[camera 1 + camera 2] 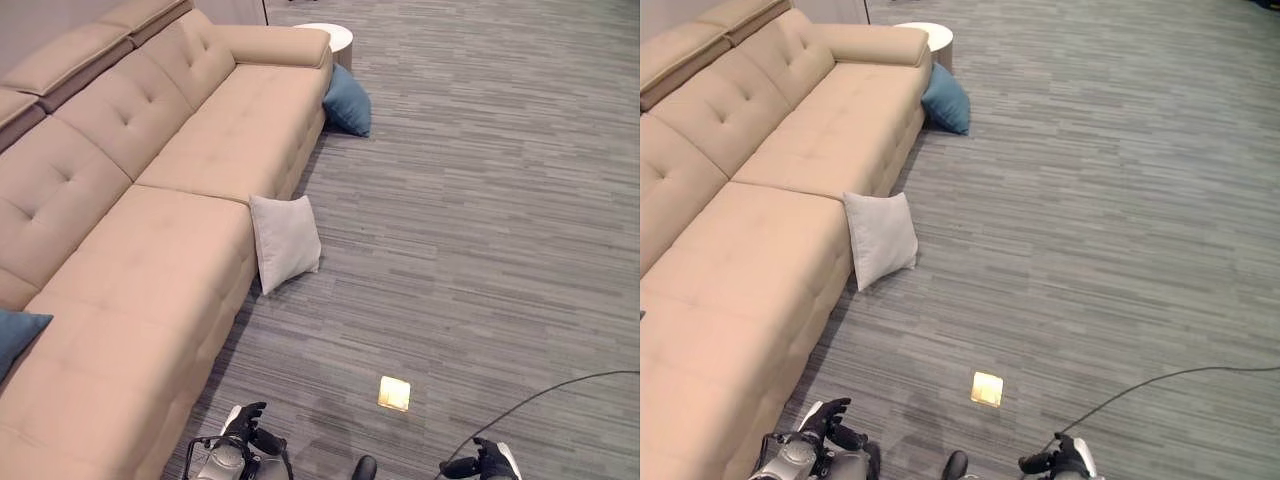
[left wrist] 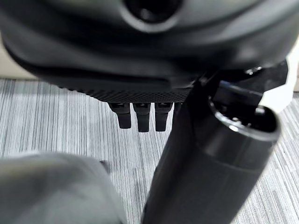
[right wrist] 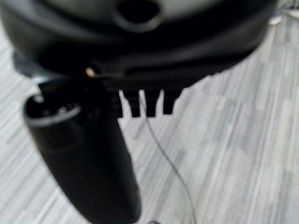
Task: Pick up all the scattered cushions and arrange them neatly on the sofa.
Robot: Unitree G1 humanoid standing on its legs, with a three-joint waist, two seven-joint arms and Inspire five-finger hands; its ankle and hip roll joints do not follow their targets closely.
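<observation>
Beige sectional sofa [image 1: 150, 200]: seat bare except one blue cushion [image 1: 15, 335] at its near back edge, cut off by frame. Grey carpet floor [image 1: 480, 220] beside the sofa front is wide open. White cushion [image 1: 286, 241] stands on the floor leaning against the sofa front at the chaise corner. Second blue cushion [image 1: 347, 101] is on the floor against the sofa's far armrest end, near a round white side table [image 1: 330, 36], almost fully visible in front of the armrest. Small yellow floor plate [image 1: 394, 393] well clear of the sofa. Left hand [image 1: 246, 424] and right hand [image 1: 486, 461] low, away from the cushions; fingers straight, holding nothing.
</observation>
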